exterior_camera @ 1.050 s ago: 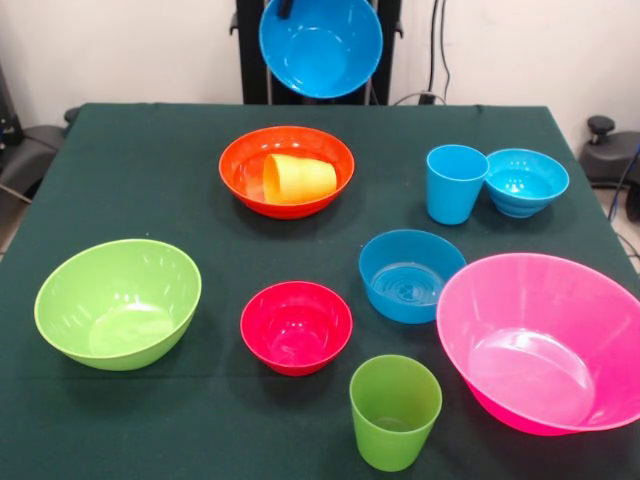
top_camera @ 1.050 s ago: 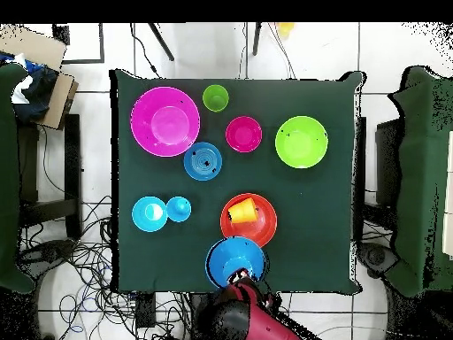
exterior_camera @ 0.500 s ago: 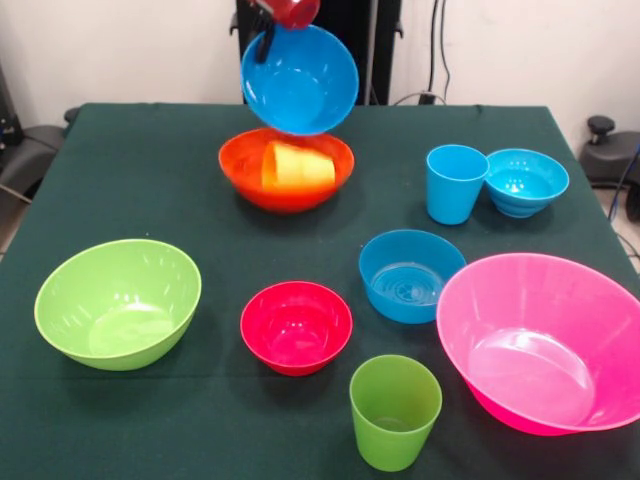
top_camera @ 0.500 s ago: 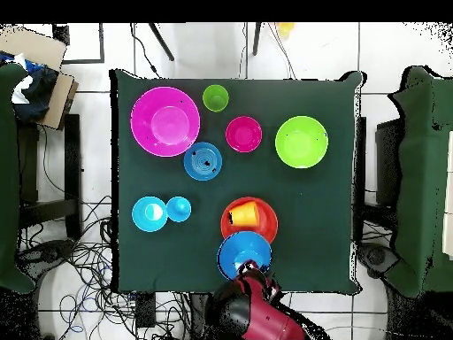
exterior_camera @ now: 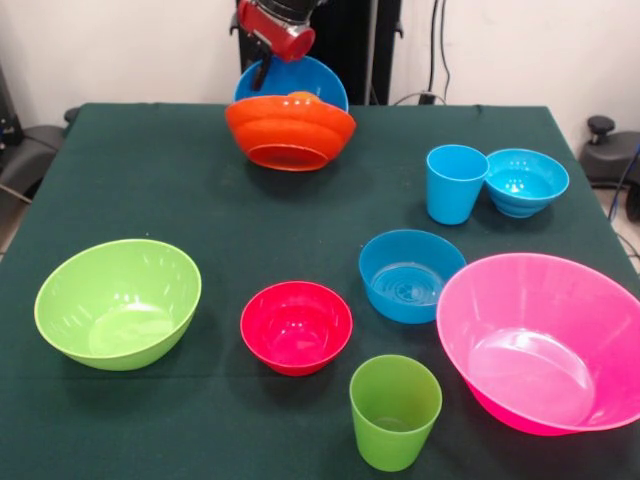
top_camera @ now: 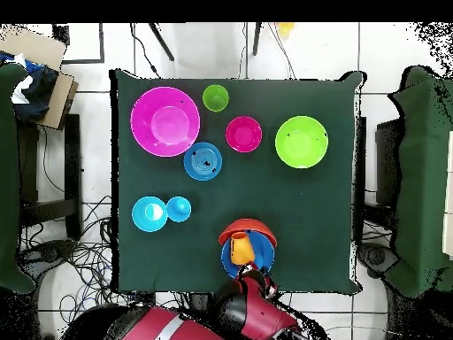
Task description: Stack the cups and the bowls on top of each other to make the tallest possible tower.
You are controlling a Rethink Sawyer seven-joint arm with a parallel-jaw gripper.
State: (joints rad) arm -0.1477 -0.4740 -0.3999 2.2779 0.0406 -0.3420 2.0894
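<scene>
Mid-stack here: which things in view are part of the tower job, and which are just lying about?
Job: large blue plastic bowl, in the hand; wide orange plastic bowl; orange plastic cup; lime green bowl; pink bowl; medium blue bowl; red bowl; turquoise bowl; light blue cup; green cup.
Lying about: cardboard box; floor cables.

The red and black arm (exterior_camera: 275, 22) enters at the top centre of the front view, its red wrist housing tilted down toward the lower right. In the overhead view it rises from the bottom centre of the frame, angled up and slightly right. The gripper (exterior_camera: 262, 72) shows only as a dark tip below the housing; its state cannot be made out.
</scene>
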